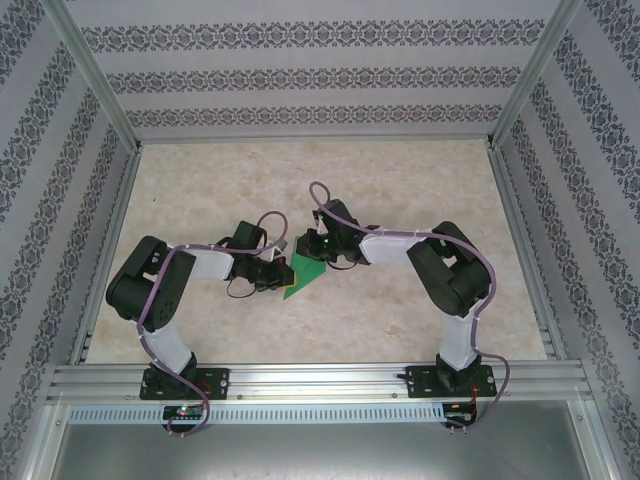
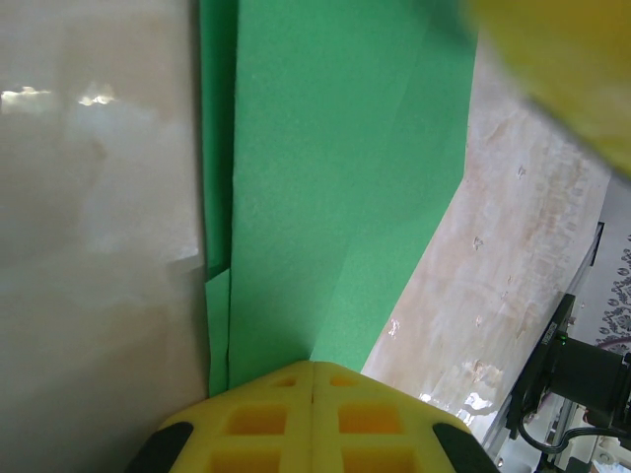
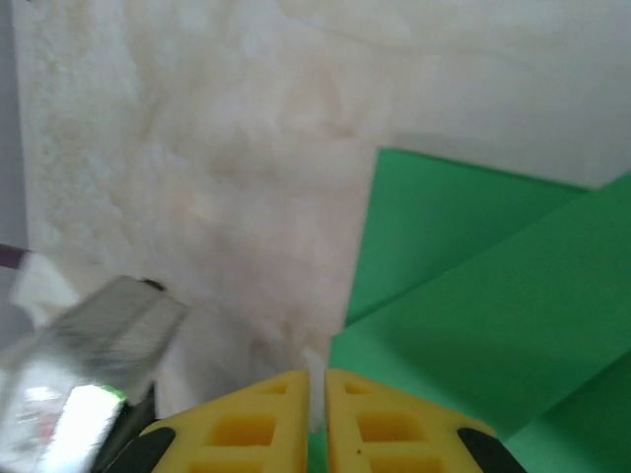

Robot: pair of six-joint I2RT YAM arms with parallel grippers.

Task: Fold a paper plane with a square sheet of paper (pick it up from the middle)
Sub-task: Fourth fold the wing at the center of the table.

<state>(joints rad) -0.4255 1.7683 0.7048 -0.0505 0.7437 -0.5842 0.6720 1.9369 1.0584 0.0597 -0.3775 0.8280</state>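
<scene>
Left jaws are pressed together on one end of the green paper point(image 1: 303, 272), and the sheet runs straight out from between the yellow fingers point(image 2: 258, 426). Right jaws are nearly together too, with a sliver of green in the slit, so we read that as the paper showing through the gap (blurry view, not fully sure). The paper is near the middle of the surface point(image 1: 400, 180), between the two sets of jaws, already in layers with long creases and a pointed outline. We can't tell whether it's lifted or lying flat.

We judge this as mid-fold: the left side holds the piece while the right moves over it, empty. The next move calls for one side to anchor while the other runs along the crease or grips a flap. Edges need to line up, since thin paper pulled unevenly will skew or crumple.
</scene>
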